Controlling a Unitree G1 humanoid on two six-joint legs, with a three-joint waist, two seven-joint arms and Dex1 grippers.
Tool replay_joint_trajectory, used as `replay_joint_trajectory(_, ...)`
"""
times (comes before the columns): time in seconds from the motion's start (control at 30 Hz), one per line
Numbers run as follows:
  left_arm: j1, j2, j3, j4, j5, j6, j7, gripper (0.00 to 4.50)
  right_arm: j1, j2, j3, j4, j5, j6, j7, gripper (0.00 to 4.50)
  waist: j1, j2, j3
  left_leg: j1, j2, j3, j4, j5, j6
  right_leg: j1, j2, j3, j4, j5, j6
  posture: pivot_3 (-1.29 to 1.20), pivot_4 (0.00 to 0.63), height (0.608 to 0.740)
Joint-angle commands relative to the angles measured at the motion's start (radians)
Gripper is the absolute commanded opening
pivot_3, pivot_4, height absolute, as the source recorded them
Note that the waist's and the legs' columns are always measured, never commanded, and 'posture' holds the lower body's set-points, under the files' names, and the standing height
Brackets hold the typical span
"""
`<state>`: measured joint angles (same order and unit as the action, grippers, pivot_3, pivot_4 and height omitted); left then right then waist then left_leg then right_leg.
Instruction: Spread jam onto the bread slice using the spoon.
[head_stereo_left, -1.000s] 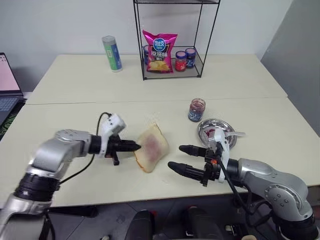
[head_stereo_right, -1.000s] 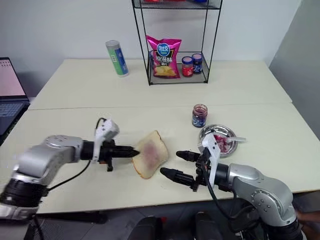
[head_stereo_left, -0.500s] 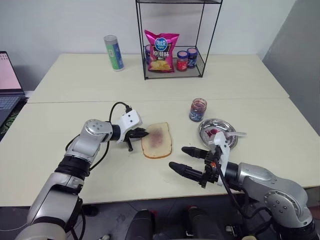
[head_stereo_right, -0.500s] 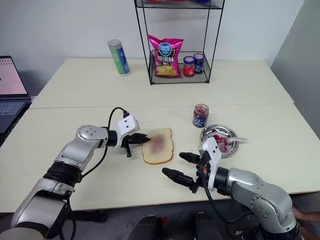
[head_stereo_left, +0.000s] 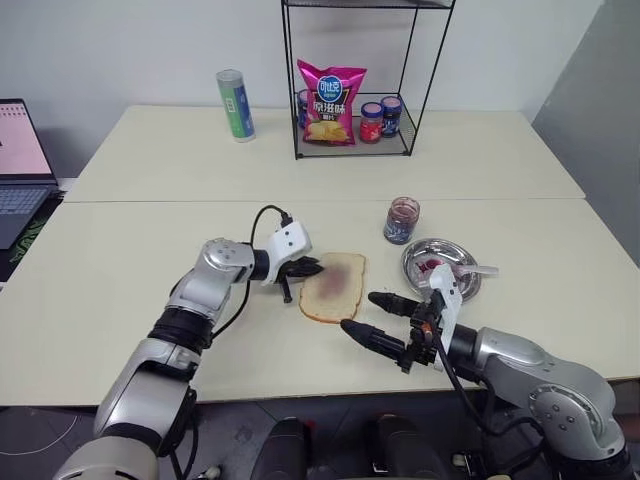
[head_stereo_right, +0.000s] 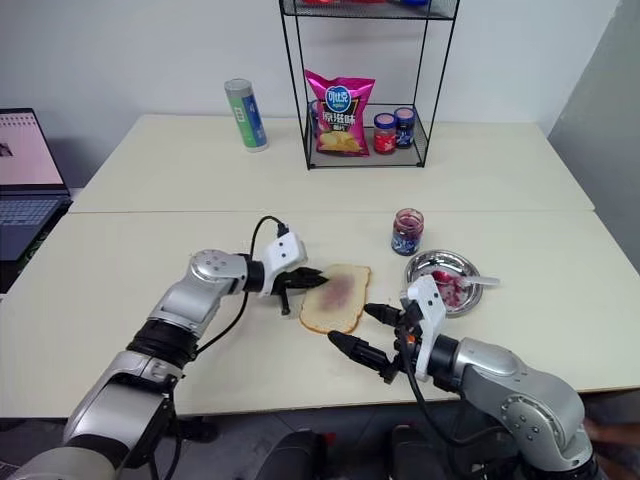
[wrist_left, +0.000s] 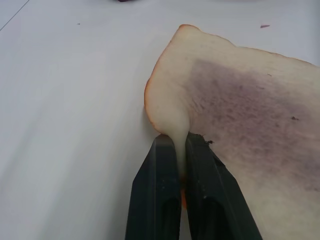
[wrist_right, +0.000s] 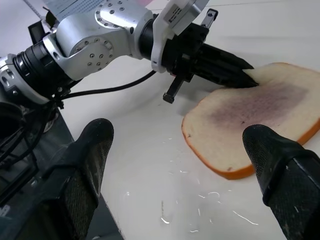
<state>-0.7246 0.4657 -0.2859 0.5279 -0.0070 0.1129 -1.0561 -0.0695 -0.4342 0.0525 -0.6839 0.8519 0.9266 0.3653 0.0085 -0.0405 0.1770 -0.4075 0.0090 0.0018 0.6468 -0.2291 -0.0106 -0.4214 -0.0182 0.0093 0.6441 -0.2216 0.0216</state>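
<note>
From the head cameras, I have the left hand (head_stereo_left: 312, 267) clenched on the far-left edge of the bread slice (head_stereo_left: 335, 286), which lies flat on the table (head_stereo_left: 130, 260) with a purplish jam (head_stereo_left: 341, 281) smear at its centre. My right hand (head_stereo_left: 374, 319) hovers just in front of the slice, fingers spread wide and empty. The spoon (head_stereo_left: 470, 269) rests on the round metal plate (head_stereo_left: 437, 268) to the right, its handle poking over the rim; the plate holds red-purple blobs. Just behind it stands an open jar (head_stereo_left: 401, 219) of dark jam. On the wire shelf (head_stereo_left: 350, 140) at the back sit a pink crisp bag (head_stereo_left: 325, 102) and two small lidded jars (head_stereo_left: 380, 119).

In the left wrist view, the fingers (wrist_left: 155, 195) pinch the crust and soft crumb bulges between them. I judge that any pull from here could tear the slice.

In the right wrist view, the slice lies beyond my open fingers (wrist_right: 280, 175). The spoon is not yet picked up; a careless reach for it could tip the plate.
</note>
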Motion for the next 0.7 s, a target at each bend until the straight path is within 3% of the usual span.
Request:
replay_joint_trajectory(0.03, -0.053, -0.065, -0.043, 0.051, 0.042, -0.054, 0.002, 0.56, 0.058, -0.014, -0.072, -0.08, 0.022, -0.021, -0.03, 4.5, 0.009, 0.0, 0.0, 0.0, -0.001, 0.0, 0.0, 0.0, 0.0, 0.0, 0.0, -0.001, 0.0, 0.0, 0.0, 0.0, 0.15, 0.74)
replay_joint_trajectory(0.13, -0.073, -0.008, -0.049, 0.137, 0.098, -0.177, -0.013, 1.13, 0.095, 0.023, -0.065, -0.122, 0.003, -0.019, -0.115, 4.5, 0.012, 0.0, -0.001, -0.001, -0.002, 0.0, 0.0, 0.0, 0.0, 0.0, 0.001, -0.001, 0.0, -0.001, 0.002, 0.0, 0.15, 0.74)
replay_joint_trajectory(0.27, -0.073, -0.007, -0.026, 0.124, 0.097, -0.162, 0.008, 1.9, 0.15, 0.006, -0.144, -0.153, 0.031, -0.03, -0.133, 4.5, 0.006, 0.0, -0.001, 0.0, -0.001, 0.001, 0.0, 0.0, 0.0, 0.0, 0.0, 0.002, 0.001, -0.001, 0.003, 0.0, 0.15, 0.74)
replay_joint_trajectory(0.43, -0.03, 0.076, 0.005, 0.067, 0.093, -0.162, -0.015, 2.8, 0.213, 0.057, -0.259, -0.202, 0.027, -0.064, -0.266, 4.5, -0.011, 0.001, -0.001, 0.001, 0.001, 0.001, -0.001, 0.0, 0.0, 0.0, 0.0, 0.002, 0.001, -0.001, 0.002, 0.0, 0.15, 0.74)
replay_joint_trajectory(0.53, -0.004, 0.111, 0.038, -0.023, 0.056, -0.141, -0.033, 3.49, 0.276, 0.124, -0.395, -0.227, 0.04, -0.125, -0.373, 4.5, -0.016, 0.001, -0.001, 0.002, 0.002, 0.001, -0.002, 0.0, 0.0, 0.0, 0.001, 0.002, 0.001, -0.001, 0.001, 0.0, 0.15, 0.74)
replay_joint_trajectory(0.7, 0.065, 0.082, 0.101, -0.297, -0.105, -0.029, -0.08, 4.47, 0.315, 0.276, -0.552, -0.151, 0.109, -0.245, -0.531, 4.5, -0.01, 0.001, -0.001, 0.002, 0.003, 0.0, -0.003, 0.0, 0.0, 0.0, 0.001, 0.001, 0.002, -0.002, 0.001, 0.0, 0.15, 0.74)
